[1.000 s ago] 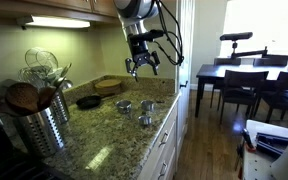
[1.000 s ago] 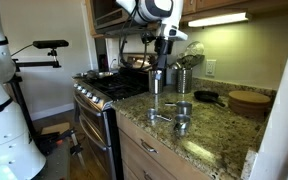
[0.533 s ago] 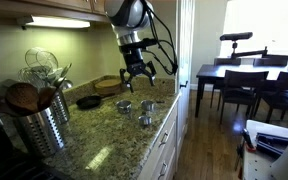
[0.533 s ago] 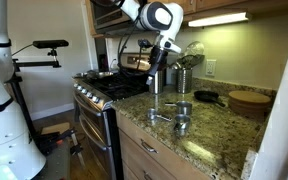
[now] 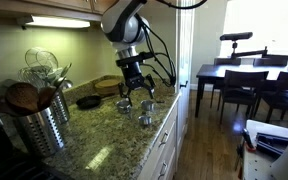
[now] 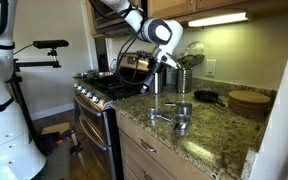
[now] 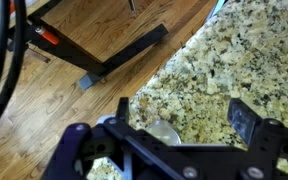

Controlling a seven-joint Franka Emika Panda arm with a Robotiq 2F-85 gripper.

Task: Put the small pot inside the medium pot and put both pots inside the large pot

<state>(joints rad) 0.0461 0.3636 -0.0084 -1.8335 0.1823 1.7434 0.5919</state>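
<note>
While it hangs above the counter (image 5: 102,142), the claw (image 5: 136,97) gapes wide (empty).

1. Counter (image 5: 104,140): speckled stone, polished, with a glossy sheen.
2. Pots (image 6: 183,108): bare metal, smooth and mirror-bright.
3. Utensil holder (image 5: 39,128): perforated steel, shiny.
4. Floor (image 7: 104,30): varnished wood boards, smooth, lightly glossy.
5. Claw (image 5: 135,97): black, matt.
6. Frying pan (image 5: 88,101): black, dull finish.
</note>
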